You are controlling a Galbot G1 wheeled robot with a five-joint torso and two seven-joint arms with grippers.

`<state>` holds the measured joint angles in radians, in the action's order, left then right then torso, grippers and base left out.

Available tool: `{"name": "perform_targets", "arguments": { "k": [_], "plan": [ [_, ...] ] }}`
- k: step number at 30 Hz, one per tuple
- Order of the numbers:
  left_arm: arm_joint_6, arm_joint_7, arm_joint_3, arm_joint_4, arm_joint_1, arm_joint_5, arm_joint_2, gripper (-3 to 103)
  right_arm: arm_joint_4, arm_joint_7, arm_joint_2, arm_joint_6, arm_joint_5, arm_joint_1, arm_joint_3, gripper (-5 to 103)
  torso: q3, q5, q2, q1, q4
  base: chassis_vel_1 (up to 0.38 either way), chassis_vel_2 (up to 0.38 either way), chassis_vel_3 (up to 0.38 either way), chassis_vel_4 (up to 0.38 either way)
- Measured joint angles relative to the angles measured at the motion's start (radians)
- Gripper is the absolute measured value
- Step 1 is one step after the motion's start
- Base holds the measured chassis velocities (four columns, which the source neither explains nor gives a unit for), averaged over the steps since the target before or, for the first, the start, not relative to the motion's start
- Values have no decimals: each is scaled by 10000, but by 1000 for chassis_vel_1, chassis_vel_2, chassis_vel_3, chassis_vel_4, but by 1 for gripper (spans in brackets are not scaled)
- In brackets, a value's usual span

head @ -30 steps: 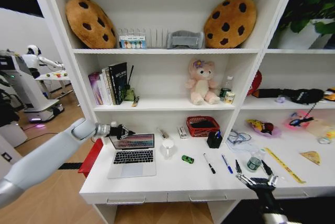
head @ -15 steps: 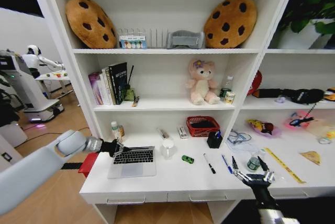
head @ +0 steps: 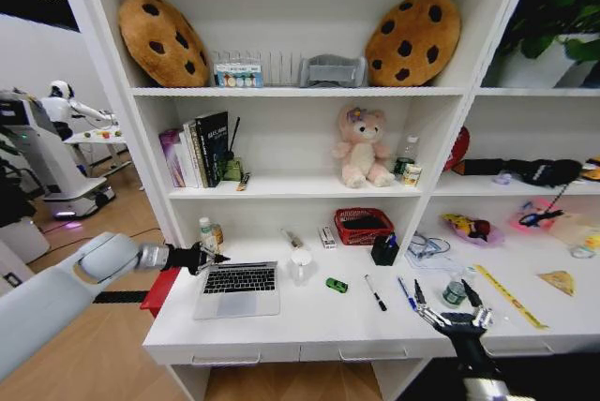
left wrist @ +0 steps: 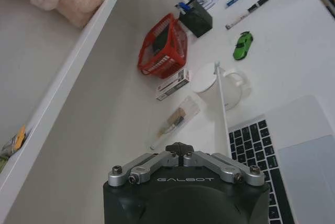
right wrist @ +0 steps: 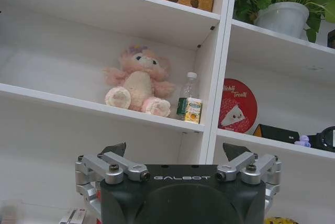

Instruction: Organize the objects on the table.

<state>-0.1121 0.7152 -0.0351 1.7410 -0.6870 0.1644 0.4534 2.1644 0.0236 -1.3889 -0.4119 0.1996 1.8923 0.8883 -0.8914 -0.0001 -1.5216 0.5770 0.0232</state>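
On the white table [head: 309, 326] lies a silver laptop [head: 238, 289] whose lid shows as a thin edge [left wrist: 222, 93]. My left gripper [head: 214, 258] is shut at the laptop's rear left corner, fingertips together [left wrist: 179, 148], nothing between them. To the right are a white mug [head: 300, 265], a green toy car [head: 336, 285], a black pen [head: 375, 293] and a blue pen [head: 405, 293]. My right gripper [head: 447, 310] hovers open over the table's front edge, beside a small jar [head: 455, 292]. A yellow ruler [head: 509, 295] and a yellow wedge [head: 559, 280] lie farther right.
A red basket [head: 363, 225] and a black pen holder [head: 383, 250] stand against the back wall, two small bottles [head: 208, 232] at the rear left. Shelves above hold books, a pink bear and cookie cushions. A red object [head: 161, 284] sits off the table's left end.
The laptop lid has come down from upright with a lit screen to a thin edge. My left gripper has moved left. The right gripper has shifted slightly left.
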Motion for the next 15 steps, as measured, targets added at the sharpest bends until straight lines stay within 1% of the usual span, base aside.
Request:
{"name": "perform_targets", "arguments": {
  "k": [4,5,6,7,8,9,10,11,12,13,14,15],
  "plan": [
    [15,-120,266,-242,95,-207,181,0,-5,-1,21,-51,46,27,67,100,0,-1,0,0,0,0,0,0,0],
    [16,42,385,-333,123,-369,204,0,-18,-1,31,-90,83,35,104,100,0,0,0,0,1,0,0,0,0],
    [17,528,413,-366,135,-470,180,0,-28,-1,35,-111,105,40,130,100,0,-1,0,0,-1,0,0,0,0],
    [17,528,413,-366,135,-470,180,0,-28,-1,35,-111,105,40,130,100,0,-1,0,0,-1,0,0,0,0],
    [26,1421,416,-345,160,-619,42,0,-45,-2,34,-146,130,52,158,100,0,1,0,0,-1,0,0,0,0],
    [26,1421,416,-345,160,-619,42,0,-45,-2,34,-146,130,52,158,100,0,1,0,0,-1,0,0,0,0],
    [33,1958,407,-294,176,-690,-54,0,-52,0,31,-159,138,54,163,100,0,1,0,-1,-2,0,0,0,0],
    [37,2836,354,-184,178,-830,-229,0,-77,4,18,-198,158,63,188,100,0,2,0,-1,-3,0,0,0,0],
    [37,3276,265,-115,150,-935,-309,0,-93,9,13,-227,162,67,199,100,0,2,0,-1,-2,0,0,0,0],
    [37,3276,265,-115,150,-935,-309,0,-93,9,13,-227,162,67,199,100,0,2,0,-1,-2,0,0,0,0],
    [37,3921,18,-43,3,-1151,-366,0,-121,15,1,-264,165,69,211,100,0,4,-1,-1,-3,0,0,0,0],
    [36,4133,-73,-32,-60,-1223,-369,0,-129,17,-6,-274,167,70,217,100,0,2,0,-1,-4,0,0,0,0]
  ]
}}
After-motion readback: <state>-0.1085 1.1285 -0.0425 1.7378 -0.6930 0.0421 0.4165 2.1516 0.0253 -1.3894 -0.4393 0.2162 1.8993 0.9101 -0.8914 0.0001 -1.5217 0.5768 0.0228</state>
